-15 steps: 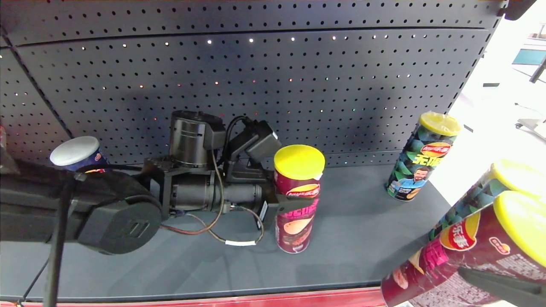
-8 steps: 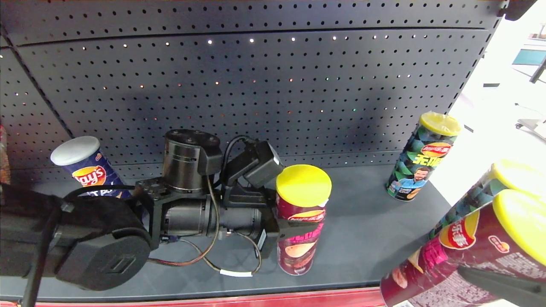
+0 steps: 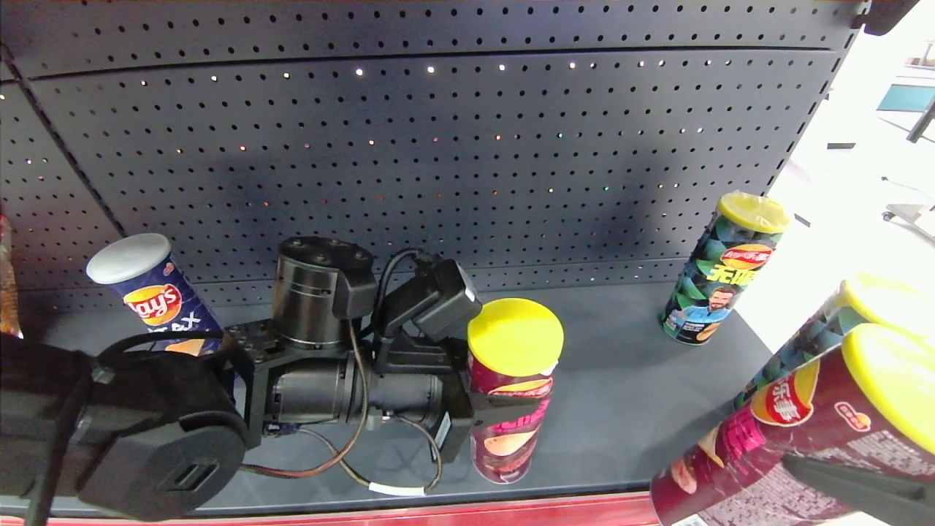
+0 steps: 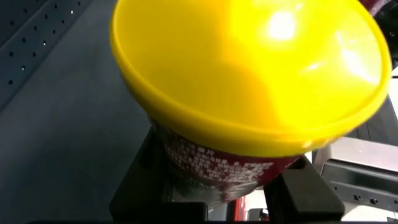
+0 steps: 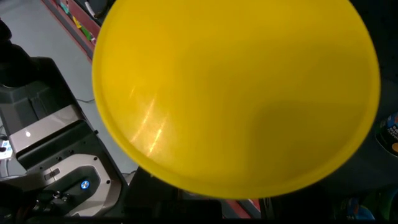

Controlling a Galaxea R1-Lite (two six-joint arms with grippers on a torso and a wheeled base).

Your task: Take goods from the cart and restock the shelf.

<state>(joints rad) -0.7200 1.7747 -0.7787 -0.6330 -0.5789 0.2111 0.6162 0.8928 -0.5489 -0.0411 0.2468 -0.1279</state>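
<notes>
Shelf point(image 3: 628, 409) and perforated back panel point(image 3: 511, 161) look like matt grey painted metal. The middle red can point(image 3: 511, 438) and the near right red can point(image 3: 803, 438) wear glossy printed wraps under smooth yellow plastic lids point(image 3: 515, 336).

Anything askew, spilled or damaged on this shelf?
Nothing spilled or damaged. The maroon tube with yellow lid, clamped in the left pincer, is close to the front edge of the grey shelf, while the blue white-lidded tube and green yellow-lidded tube stand back by the pegboard.
</notes>
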